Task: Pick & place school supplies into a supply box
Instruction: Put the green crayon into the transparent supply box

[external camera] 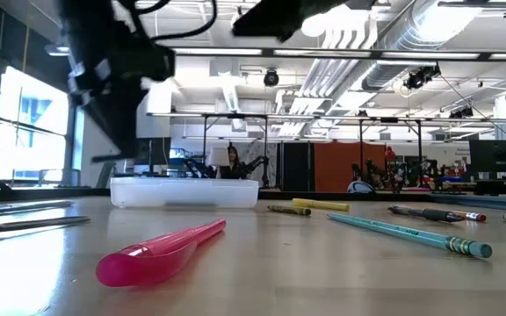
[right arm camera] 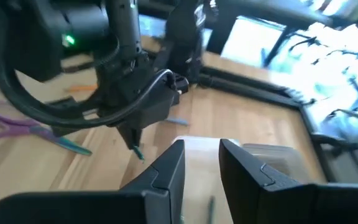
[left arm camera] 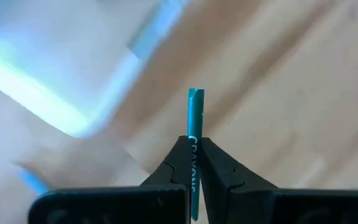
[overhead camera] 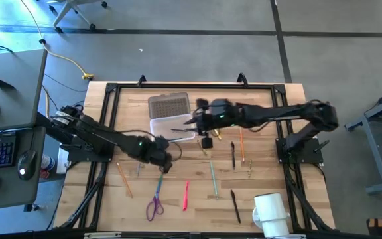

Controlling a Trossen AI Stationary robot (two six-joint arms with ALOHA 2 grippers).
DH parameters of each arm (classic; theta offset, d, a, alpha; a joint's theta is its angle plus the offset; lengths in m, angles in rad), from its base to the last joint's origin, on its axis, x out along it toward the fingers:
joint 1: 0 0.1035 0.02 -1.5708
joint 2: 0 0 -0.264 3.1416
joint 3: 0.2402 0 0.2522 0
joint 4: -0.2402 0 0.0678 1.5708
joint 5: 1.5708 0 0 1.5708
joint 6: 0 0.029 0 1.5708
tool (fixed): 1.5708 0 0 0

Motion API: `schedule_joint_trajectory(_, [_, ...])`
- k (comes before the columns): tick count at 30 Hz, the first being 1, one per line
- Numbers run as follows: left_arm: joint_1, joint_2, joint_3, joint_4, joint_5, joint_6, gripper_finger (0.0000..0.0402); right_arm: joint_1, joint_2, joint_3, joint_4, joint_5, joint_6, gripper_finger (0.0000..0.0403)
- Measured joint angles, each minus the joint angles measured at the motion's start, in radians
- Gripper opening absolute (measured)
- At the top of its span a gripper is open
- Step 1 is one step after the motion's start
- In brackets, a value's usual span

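Observation:
My left gripper (overhead camera: pixel 166 164) hangs over the table's middle, just near-left of the supply box (overhead camera: pixel 172 127), and is shut on a teal pencil (left arm camera: pixel 195 112). The box is a clear tub with a whitish rim (external camera: pixel 185 186). My right gripper (right arm camera: pixel 202 167) hovers open above the box with nothing between its fingers. On the wood lie purple-handled scissors (overhead camera: pixel 154 203), a pink pen (overhead camera: pixel 186 196), a green pencil (overhead camera: pixel 213 179), two black pens (overhead camera: pixel 233 157) and orange pencils (overhead camera: pixel 123 179). My left gripper pinches the teal pencil between its two fingertips (left arm camera: pixel 180 163), at the printed part of the shaft (left arm camera: pixel 193 144). The fingers slant steeply down from above. The pencil runs along the fingers, one end (right arm camera: pixel 139 153) sticks out past the tips, and it is lifted clear of the table.
A flat grey textured rectangle (overhead camera: pixel 169 105) lies just beyond the box. A white mug (overhead camera: pixel 270 211) stands at the near right corner. A black frame (overhead camera: pixel 111 89) borders the tabletop. The two arms are close together over the table's middle.

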Motion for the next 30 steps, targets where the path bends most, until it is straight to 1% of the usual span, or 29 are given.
schedule_joint_trajectory(3, [0.071, 0.0, 0.067, -0.081, -0.051, 0.103, 0.0043, -0.001, -0.079, 0.0, -0.036, 0.036, 0.001, 0.0083])
schedule_joint_trajectory(5, [0.126, -0.001, 0.093, -0.087, -0.07, 0.179, 0.0043, -0.002, -0.119, 0.0, -0.065, 0.044, 0.002, 0.0083])
schedule_joint_trajectory(7, [0.188, -0.001, 0.106, -0.085, -0.067, 0.261, 0.0043, -0.002, -0.15, 0.0, -0.101, 0.044, 0.003, 0.0083])
schedule_joint_trajectory(11, [0.32, 0.022, 0.108, -0.066, -0.04, 0.402, 0.005, -0.002, -0.166, 0.0, -0.202, 0.04, 0.032, 0.0083])
schedule_joint_trajectory(14, [0.39, 0.055, 0.108, -0.068, -0.038, 0.461, 0.0051, -0.001, -0.16, -0.001, -0.278, 0.039, 0.082, 0.0083])
schedule_joint_trajectory(16, [0.423, 0.08, 0.108, -0.065, -0.019, 0.474, 0.0052, -0.001, -0.153, -0.017, -0.304, 0.039, 0.112, 0.0083])
schedule_joint_trajectory(21, [0.46, 0.159, 0.108, -0.04, 0.059, 0.457, 0.0061, -0.001, -0.151, -0.11, -0.308, 0.054, 0.171, 0.0083])
schedule_joint_trajectory(24, [0.457, 0.213, 0.107, -0.034, 0.064, 0.457, 0.0072, -0.001, -0.151, -0.167, -0.302, 0.071, 0.197, 0.0083])
schedule_joint_trajectory(26, [0.457, 0.239, 0.107, -0.028, 0.063, 0.457, 0.0081, -0.003, -0.151, -0.214, -0.264, 0.095, 0.22, 0.0083])
schedule_joint_trajectory(30, [0.458, 0.274, 0.106, -0.027, 0.059, 0.46, 0.0094, -0.014, -0.151, -0.295, -0.192, 0.172, 0.313, 0.0083])
